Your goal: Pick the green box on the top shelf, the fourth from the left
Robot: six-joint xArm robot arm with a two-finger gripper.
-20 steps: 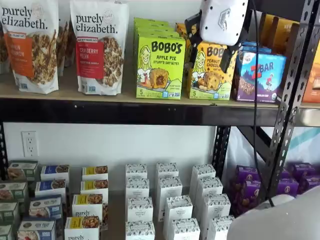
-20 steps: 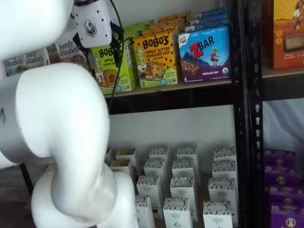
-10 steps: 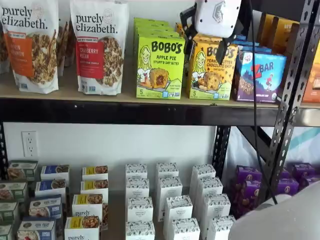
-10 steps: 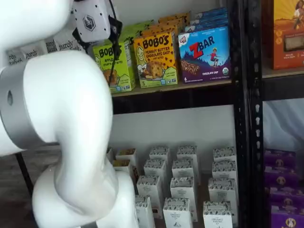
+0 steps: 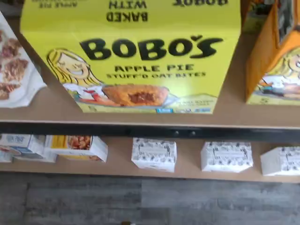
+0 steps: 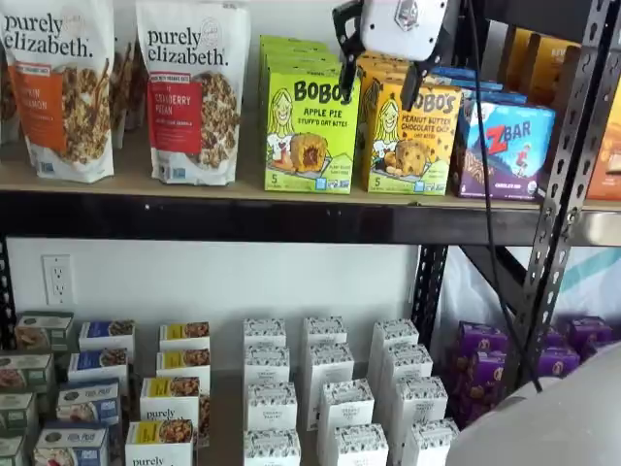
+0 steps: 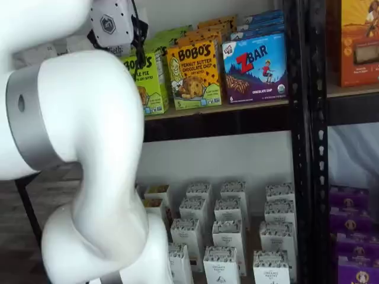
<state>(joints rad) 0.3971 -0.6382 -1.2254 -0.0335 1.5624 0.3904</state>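
The green box (image 6: 310,131) stands upright on the top shelf (image 6: 243,184), between a Purely Elizabeth granola bag (image 6: 192,92) and the yellow-orange Bobo's box (image 6: 412,136). It fills most of the upper half of the wrist view (image 5: 136,61), close up, with its front face showing. My gripper (image 6: 378,97) hangs from the view's top edge, in front of the upper right corner of the green box and the yellow-orange box. Its two black fingers stand apart with a plain gap, holding nothing. In a shelf view my white arm hides the left part of the green box (image 7: 151,80), and one black finger (image 7: 140,35) shows.
A blue ZBar box (image 6: 505,146) stands right of the yellow-orange box. The black front rail (image 5: 150,132) runs under the shelf board. Small white cartons (image 6: 325,388) fill the lower shelf. A black upright (image 6: 563,184) and the gripper's cable (image 6: 490,194) are at the right.
My gripper has moved left and slightly up, from in front of the yellow-orange box toward the green box. The boxes have not moved.
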